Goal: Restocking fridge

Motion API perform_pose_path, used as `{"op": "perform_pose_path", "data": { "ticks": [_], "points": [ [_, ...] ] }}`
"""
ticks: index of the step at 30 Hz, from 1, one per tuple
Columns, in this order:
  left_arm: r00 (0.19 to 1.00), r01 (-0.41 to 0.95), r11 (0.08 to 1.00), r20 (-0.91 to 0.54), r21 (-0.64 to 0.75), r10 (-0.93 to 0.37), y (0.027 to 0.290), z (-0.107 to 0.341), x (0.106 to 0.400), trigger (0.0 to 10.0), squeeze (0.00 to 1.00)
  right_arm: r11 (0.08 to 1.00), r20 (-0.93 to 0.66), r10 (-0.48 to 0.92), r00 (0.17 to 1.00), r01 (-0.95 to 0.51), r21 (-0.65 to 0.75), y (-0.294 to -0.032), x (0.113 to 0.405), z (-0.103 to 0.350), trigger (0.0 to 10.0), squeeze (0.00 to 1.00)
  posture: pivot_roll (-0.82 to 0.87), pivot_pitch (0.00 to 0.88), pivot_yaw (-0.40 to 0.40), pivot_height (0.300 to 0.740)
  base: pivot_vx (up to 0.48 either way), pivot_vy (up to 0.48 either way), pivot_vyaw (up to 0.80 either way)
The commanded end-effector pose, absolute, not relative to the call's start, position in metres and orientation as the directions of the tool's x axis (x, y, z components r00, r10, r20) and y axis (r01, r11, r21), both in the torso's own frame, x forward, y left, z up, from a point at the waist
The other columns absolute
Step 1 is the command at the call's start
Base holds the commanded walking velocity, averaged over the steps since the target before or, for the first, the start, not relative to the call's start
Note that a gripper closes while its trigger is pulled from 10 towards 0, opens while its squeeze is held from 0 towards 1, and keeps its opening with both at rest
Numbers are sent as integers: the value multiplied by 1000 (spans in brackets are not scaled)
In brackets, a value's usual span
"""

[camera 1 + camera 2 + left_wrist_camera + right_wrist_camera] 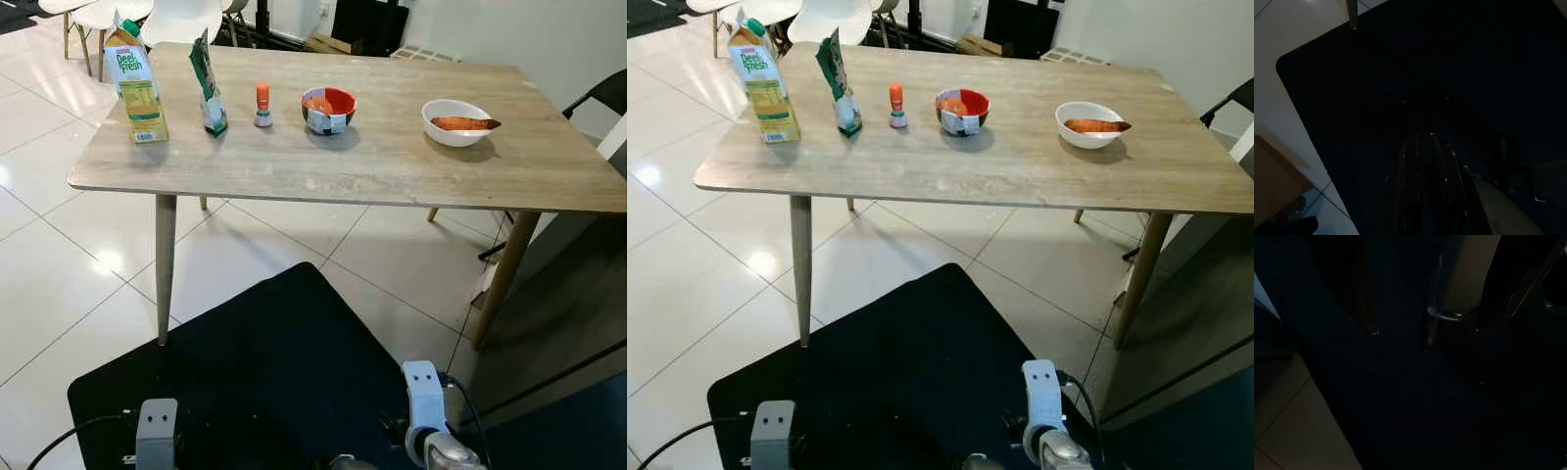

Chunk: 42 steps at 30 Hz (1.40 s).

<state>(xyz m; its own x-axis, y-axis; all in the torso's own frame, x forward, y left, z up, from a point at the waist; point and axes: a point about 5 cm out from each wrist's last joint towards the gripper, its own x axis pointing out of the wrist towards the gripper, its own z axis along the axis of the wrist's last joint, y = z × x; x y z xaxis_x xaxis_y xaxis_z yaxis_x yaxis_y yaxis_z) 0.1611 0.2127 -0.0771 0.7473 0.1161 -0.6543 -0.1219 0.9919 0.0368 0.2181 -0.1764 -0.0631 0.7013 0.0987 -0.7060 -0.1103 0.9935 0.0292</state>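
Note:
On the wooden table stand a yellow juice carton at the left, a green bag, a small orange-capped bottle, a red bowl and a white bowl holding an orange-brown piece of food. Both arms hang low in front of me, well short of the table. In the dark left wrist view my left gripper has its fingers pressed together over the black mat. My right gripper shows two fingers spread apart with nothing between them.
A black mat covers the white tiled floor before the table. White chairs stand behind the table at the far left, and a dark chair at the far right. A grey panel rises at the right.

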Motion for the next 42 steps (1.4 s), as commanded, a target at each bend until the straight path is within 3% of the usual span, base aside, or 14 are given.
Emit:
{"op": "perform_pose_path", "data": {
  "ticks": [1, 34, 42],
  "points": [
    [720, -126, 992, -686, 21, 106, 208, -83, 152, 10000, 0, 992, -721, 102, 686, -124, 22, -175, 214, -66, 10000, 0, -35, 95, -53, 740, 262, 0, 0],
    [688, -85, 996, -722, 19, 72, 205, -89, 144, 10000, 0, 992, -725, 101, 681, -122, 24, -173, 209, -69, 10000, 0, -33, 105, -49, 740, 341, 0, 0],
    [681, -71, 997, -730, 20, 64, 204, -90, 143, 10000, 0, 979, -758, 134, 639, -206, -1, -173, 200, -74, 10000, 0, -33, 108, -48, 740, 359, 0, -100]
  ]
}}
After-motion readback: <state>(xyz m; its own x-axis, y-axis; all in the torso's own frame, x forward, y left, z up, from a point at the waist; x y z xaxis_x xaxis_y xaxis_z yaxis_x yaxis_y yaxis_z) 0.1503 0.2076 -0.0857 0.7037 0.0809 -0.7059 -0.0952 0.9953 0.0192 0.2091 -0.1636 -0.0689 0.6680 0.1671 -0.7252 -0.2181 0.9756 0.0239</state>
